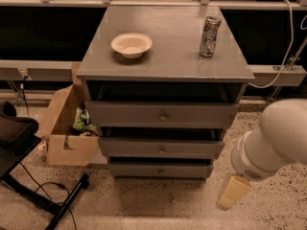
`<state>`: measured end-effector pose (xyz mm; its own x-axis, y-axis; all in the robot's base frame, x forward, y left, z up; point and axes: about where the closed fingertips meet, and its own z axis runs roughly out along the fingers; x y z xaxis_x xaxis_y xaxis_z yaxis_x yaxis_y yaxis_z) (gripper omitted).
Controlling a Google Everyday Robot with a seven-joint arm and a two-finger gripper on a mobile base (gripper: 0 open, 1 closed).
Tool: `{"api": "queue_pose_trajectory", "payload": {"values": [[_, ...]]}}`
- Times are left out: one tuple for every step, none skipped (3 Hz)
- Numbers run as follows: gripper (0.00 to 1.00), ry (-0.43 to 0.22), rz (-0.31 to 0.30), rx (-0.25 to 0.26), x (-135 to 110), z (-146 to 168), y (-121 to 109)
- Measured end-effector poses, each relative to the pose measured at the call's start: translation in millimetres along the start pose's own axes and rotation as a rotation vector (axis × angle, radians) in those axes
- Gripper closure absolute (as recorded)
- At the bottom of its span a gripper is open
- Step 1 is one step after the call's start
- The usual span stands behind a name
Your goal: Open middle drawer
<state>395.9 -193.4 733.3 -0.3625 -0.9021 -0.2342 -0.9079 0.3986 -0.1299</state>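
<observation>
The grey cabinet has three drawers stacked in front. The middle drawer is a wide flat grey front with a small round dark knob at its centre, and it looks shut, in line with the others. The top drawer is above it and the lowest drawer is below. My gripper hangs pale yellow under the white rounded arm at the lower right. It is over the floor, to the right of the cabinet and below the middle drawer, apart from it.
A cream bowl and a drink can stand on the cabinet top. An open cardboard box with packets sits on the floor against the cabinet's left side. A black stand and cable lie at the lower left. A white cable hangs at the right.
</observation>
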Motion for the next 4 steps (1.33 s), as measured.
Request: {"api": "queue_pose_trajectory", "payload": {"values": [[0.00, 0.033, -0.019, -0.009, -9, 87, 1], [0.00, 0.082, -0.043, -0.037, -23, 152, -16], [0.00, 0.095, -0.058, -0.056, -27, 168, -15], [0.00, 0.088, -0.064, -0.054, -29, 172, -17]]}}
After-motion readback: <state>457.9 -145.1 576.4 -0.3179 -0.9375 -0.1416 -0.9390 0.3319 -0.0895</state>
